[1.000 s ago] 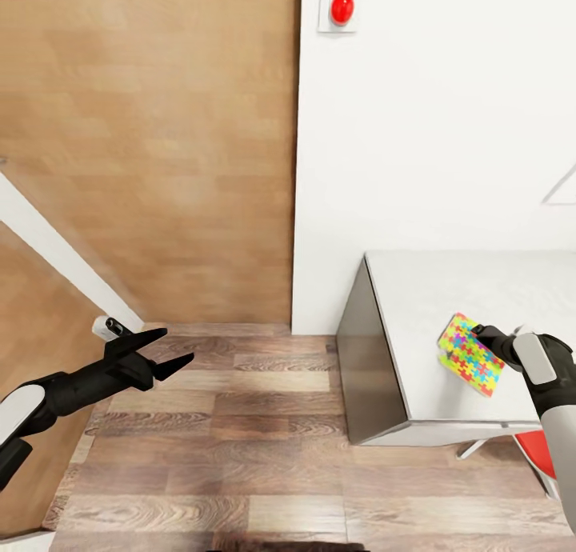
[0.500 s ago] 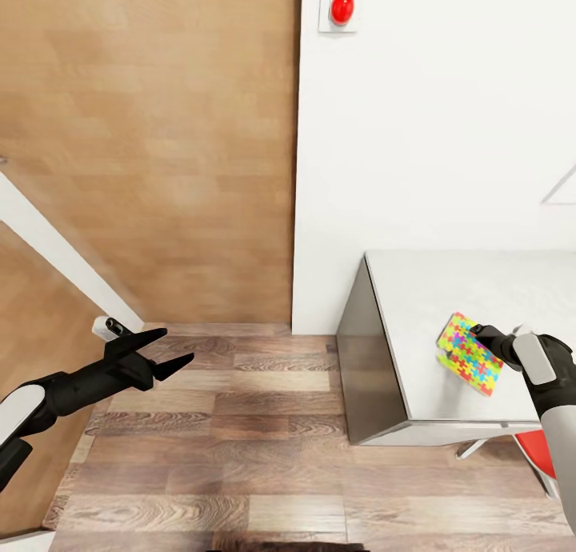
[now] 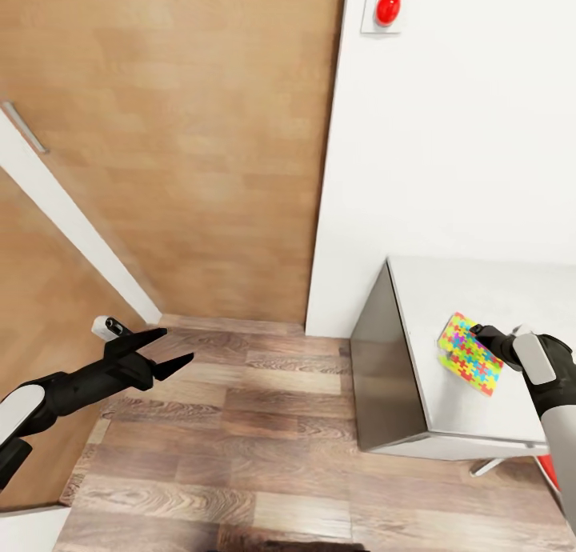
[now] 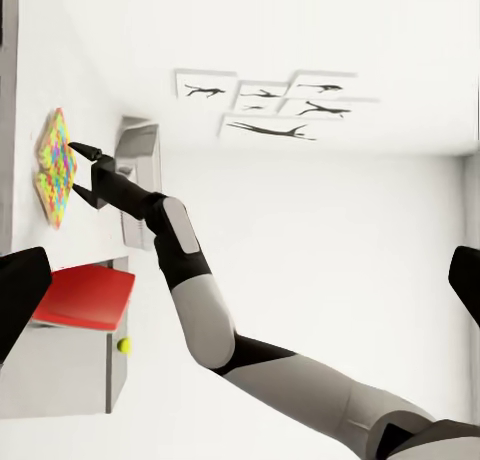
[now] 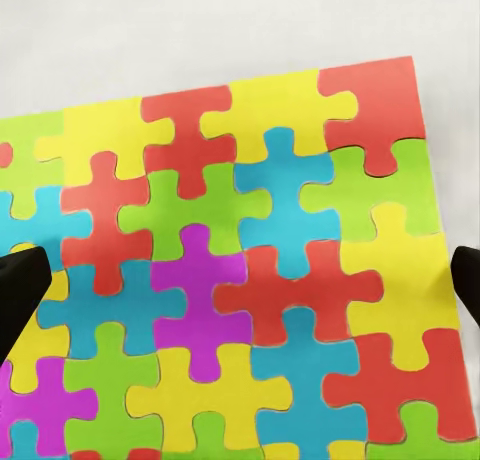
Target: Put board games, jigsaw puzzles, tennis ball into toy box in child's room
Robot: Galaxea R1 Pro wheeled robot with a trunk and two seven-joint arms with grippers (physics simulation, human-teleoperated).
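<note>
My right pincer [image 3: 480,333] grips jigsaw puzzle box [image 3: 470,354], tilted, lifted above pale grey table [image 3: 448,292]. My left pincer [image 3: 170,349] hangs over wood-plank floor [image 3: 240,424], fingers spread wide, holding nothing.

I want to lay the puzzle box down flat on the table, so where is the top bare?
The table top looks bare from its left edge to the puzzle box, and behind the box up to the white wall. The crowded part is at the box, where the right gripper is.
</note>
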